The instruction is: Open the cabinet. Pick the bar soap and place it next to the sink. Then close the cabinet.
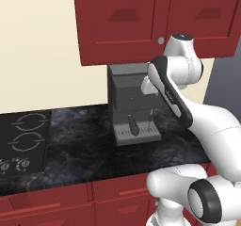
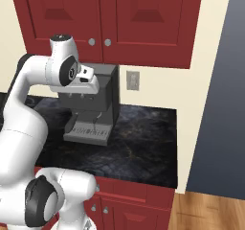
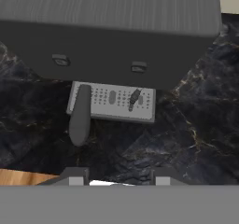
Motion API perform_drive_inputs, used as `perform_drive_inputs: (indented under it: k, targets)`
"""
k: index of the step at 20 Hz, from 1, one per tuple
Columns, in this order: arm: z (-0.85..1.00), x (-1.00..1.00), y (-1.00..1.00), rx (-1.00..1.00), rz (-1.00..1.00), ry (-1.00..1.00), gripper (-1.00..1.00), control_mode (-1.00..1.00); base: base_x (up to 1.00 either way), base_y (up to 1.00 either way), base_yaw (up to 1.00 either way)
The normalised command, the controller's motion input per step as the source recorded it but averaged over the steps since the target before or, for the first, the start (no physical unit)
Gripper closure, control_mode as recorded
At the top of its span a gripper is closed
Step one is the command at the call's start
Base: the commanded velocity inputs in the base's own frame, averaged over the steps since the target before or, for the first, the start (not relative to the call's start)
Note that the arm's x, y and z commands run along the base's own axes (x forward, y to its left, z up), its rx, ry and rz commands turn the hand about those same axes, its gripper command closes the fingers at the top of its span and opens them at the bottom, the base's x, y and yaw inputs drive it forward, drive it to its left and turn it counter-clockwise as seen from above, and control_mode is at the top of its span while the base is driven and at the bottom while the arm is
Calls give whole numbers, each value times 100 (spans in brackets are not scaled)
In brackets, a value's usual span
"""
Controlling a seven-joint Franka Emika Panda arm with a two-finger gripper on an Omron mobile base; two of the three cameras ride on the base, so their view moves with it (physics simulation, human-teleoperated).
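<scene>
Cabinet [image 2: 103, 20] doors closed, contents hidden. Gripper [image 3: 116, 175] open, holding nothing, above coffee machine [image 1: 129, 102] on counter [image 2: 139, 143].

i'm in a kitchen: red wall cabinet [image 1: 141, 18] at 12 o'clock, coffee machine [image 1: 132, 102] on dark marble counter [image 1: 80, 145], stove [image 1: 23, 140] at 9 o'clock.

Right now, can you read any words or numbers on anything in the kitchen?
No words or numbers can be read anywhere.
Coffee machine: two small buttons, no label on them.
Stove: white ring marks and knobs, no numbers.
Cabinet: plain red doors.
Wall outlet: blank.
</scene>
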Motion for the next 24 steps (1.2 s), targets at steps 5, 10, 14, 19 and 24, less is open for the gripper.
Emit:
perform_drive_inputs:
  k: [5, 10, 14, 19, 24]
  targets:
    - [-1, -6, 0, 0, 0, 0, -100, -100, 0, 0, 0]
    - [4, -13, -6, 0, 0, -1, -100, -100, 0, 0, 0]
    - [7, 0, -15, 0, 0, 0, -100, -100, 0, 0, 0]
    - [25, 0, -38, 0, 0, 0, -100, -100, 0, 0, 0]
    - [32, 0, -31, 2, 0, 0, -100, -100, 0, 0, 0]
